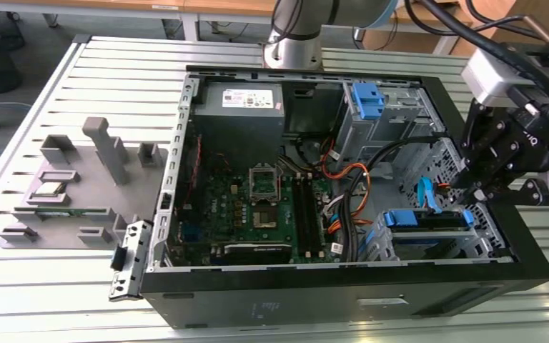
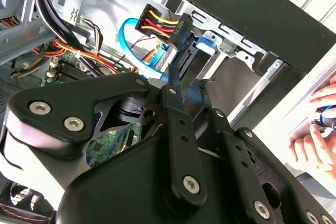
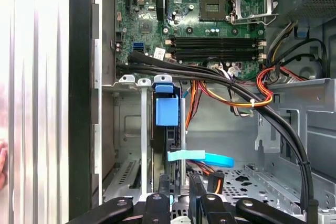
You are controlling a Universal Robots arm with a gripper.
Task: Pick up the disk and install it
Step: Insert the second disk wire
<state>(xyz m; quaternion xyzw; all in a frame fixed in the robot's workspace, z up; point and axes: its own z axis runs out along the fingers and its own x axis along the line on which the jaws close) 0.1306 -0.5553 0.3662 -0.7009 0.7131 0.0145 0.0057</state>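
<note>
The disk (image 1: 429, 219) stands on edge in the drive bay at the case's corner on the exterior view's right, its blue bracket facing up. In the first wrist view the disk (image 3: 167, 111) sits in a slot between metal rails, and its blue edge (image 2: 203, 45) shows past the fingers in the second wrist view. My gripper (image 1: 485, 193) hovers just above that bay, at the case's wall on the exterior view's right. Its fingers (image 3: 164, 186) stand a little apart with nothing between them, so the gripper (image 3: 179, 187) is open beside the disk's end. The fingertips (image 2: 173, 74) point at the bay.
The open computer case (image 1: 351, 282) holds a motherboard (image 1: 265, 207), a grey power supply box (image 1: 246, 100) and a bare blue bracket (image 1: 368, 100). Black cables (image 3: 210, 74), a blue flat cable (image 3: 202, 157) and a power plug (image 2: 160, 22) crowd the bay. A grey fixture (image 1: 74, 186) lies beside the case. A person's hand (image 2: 315, 129) rests outside it.
</note>
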